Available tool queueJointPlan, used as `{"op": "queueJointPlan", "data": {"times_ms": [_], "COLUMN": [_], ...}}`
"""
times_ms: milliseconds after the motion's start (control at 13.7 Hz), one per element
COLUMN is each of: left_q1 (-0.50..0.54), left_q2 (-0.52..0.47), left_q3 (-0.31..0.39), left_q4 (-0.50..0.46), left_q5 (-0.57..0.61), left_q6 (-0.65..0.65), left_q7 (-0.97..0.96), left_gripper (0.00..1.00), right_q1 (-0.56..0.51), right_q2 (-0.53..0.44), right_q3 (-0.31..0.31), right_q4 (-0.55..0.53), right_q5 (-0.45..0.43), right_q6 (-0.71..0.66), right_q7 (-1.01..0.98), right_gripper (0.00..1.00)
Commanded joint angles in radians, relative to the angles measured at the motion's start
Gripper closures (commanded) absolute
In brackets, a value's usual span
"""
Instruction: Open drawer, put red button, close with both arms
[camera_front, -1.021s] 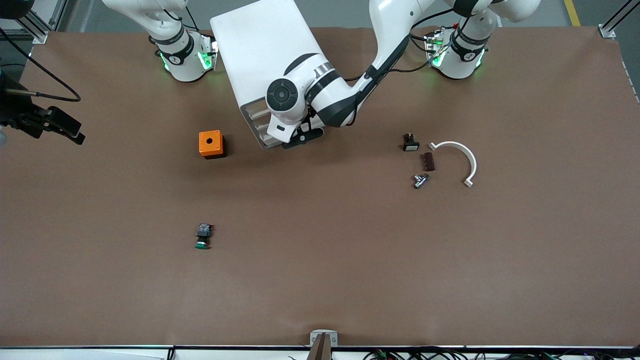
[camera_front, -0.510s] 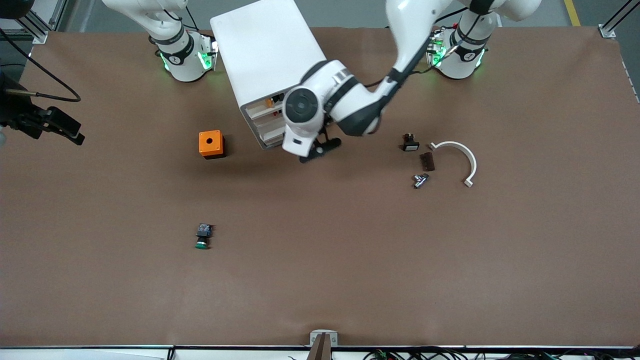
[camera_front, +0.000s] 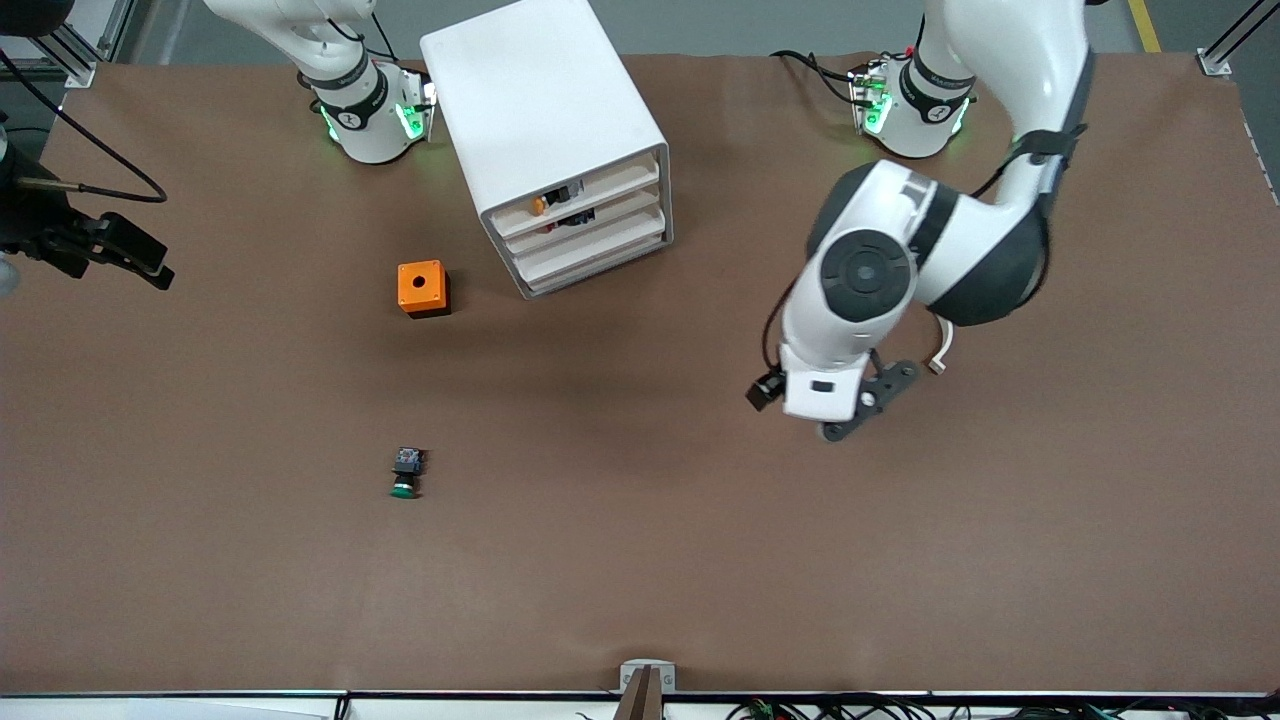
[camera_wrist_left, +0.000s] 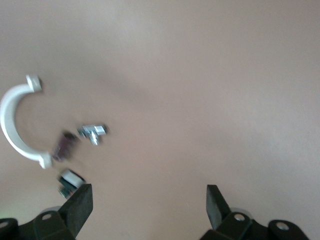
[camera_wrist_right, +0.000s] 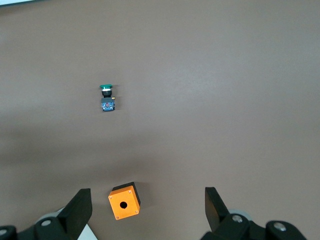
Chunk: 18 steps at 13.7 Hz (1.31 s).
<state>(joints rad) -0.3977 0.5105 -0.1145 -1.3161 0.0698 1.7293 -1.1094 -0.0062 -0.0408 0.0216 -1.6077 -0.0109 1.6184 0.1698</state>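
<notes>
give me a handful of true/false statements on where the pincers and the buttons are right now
1. The left pincer is open and holds nothing. True.
2. The left pincer hangs in front of the cabinet. False: it is over the table near the white curved clamp and small parts.
3. All three drawers sit flush in the cabinet. True.
4. The right pincer grips the orange box. False: it is open, high above the box.
5. The green-capped button lies nearer the front camera than the orange box. True.
</notes>
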Motion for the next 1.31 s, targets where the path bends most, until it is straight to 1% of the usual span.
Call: {"op": "queueJointPlan", "data": {"times_ms": [0, 365, 583, 802, 875, 1021, 1240], "left_q1": [0.092, 0.270, 0.333, 0.353, 0.368, 0.367, 0.359], "left_q2": [-0.079, -0.179, -0.240, -0.300, -0.329, -0.384, -0.513], "left_q3": [-0.010, -0.014, -0.019, -0.011, -0.010, -0.008, 0.015], "left_q4": [-0.028, -0.026, -0.028, -0.038, -0.055, -0.106, -0.245], "left_q5": [0.027, 0.025, 0.016, 0.011, 0.008, 0.008, 0.004], "left_q6": [-0.054, -0.135, -0.204, -0.223, -0.229, -0.229, -0.218], "left_q7": [0.182, 0.552, 0.650, 0.821, 0.830, 0.835, 0.887], "left_gripper": [0.00, 0.00, 0.00, 0.00, 0.00, 0.00, 0.00], "right_q1": [0.002, 0.002, 0.005, 0.008, 0.008, 0.006, 0.003], "right_q2": [0.001, 0.002, 0.001, 0.001, 0.001, 0.002, 0.001], "right_q3": [0.006, 0.008, 0.008, 0.008, 0.009, 0.009, 0.009], "right_q4": [0.012, 0.012, 0.012, 0.012, 0.012, 0.012, 0.009], "right_q5": [-0.011, -0.011, -0.011, -0.011, -0.011, -0.011, -0.011], "right_q6": [-0.011, -0.008, -0.012, -0.011, -0.011, -0.012, -0.012], "right_q7": [0.003, 0.002, 0.004, 0.004, 0.004, 0.004, 0.004], "right_gripper": [0.00, 0.00, 0.00, 0.00, 0.00, 0.00, 0.00]}}
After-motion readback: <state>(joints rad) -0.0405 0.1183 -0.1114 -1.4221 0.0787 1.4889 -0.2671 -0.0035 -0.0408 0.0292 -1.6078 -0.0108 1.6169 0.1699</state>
